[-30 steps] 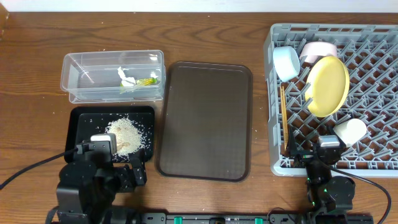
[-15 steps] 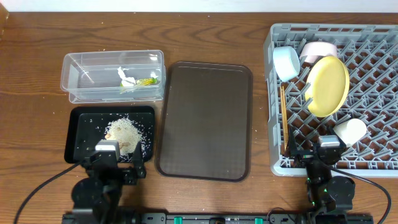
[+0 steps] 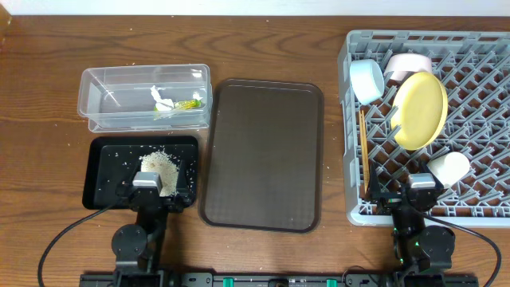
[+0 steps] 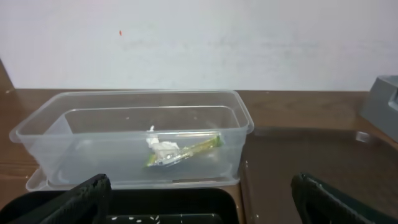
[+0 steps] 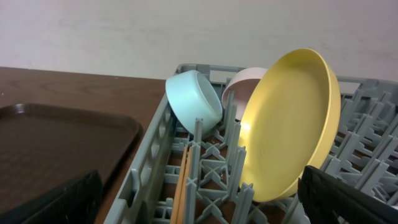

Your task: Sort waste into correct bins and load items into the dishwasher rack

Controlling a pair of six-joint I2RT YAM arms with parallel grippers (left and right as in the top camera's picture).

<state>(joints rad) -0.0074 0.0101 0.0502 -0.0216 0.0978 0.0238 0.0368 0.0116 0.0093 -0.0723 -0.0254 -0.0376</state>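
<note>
I am looking down at a brown wooden desk (image 3: 48, 56) with darker lines running along the wood. It is filling almost all of my view from above. A plain white wall (image 4: 261, 43) is standing right behind the far edge of the desk. A tiny red dot (image 4: 120, 33) is sitting high up on that wall. Soft light is falling evenly over everything, and the desk is shining a little near the wall.
</note>
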